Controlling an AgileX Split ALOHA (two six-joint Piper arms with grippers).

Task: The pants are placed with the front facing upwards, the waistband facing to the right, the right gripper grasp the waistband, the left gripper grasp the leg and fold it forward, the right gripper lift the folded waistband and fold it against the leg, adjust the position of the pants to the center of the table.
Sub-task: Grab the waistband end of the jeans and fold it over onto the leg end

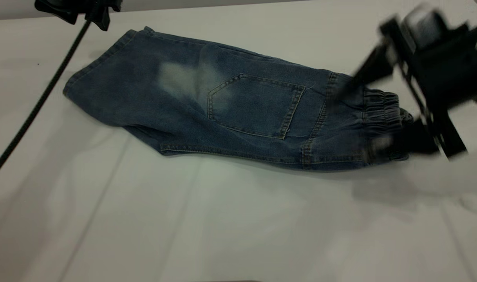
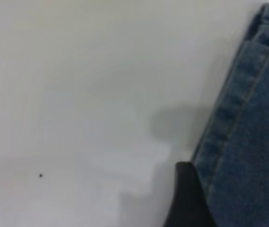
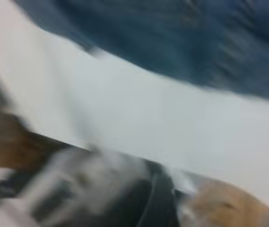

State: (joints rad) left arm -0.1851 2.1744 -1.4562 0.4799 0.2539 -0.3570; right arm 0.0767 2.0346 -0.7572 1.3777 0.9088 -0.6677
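The pants (image 1: 230,109) lie folded lengthwise on the tabletop (image 1: 223,227); the right claw (image 1: 364,117), spread wide, straddles the waistband (image 1: 383,113); second fold remains.

One pair of pants (image 1: 238,113), one table (image 1: 223,227), two pincers: left (image 1: 99,15), right (image 1: 364,117).

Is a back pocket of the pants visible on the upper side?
Yes, a stitched patch pocket shows on the upper face of the pants.

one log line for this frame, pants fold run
pants: folded lengthwise, back pocket up | waistband: at right | right tool: open, straddling waistband | left tool: above leg hem | table: white
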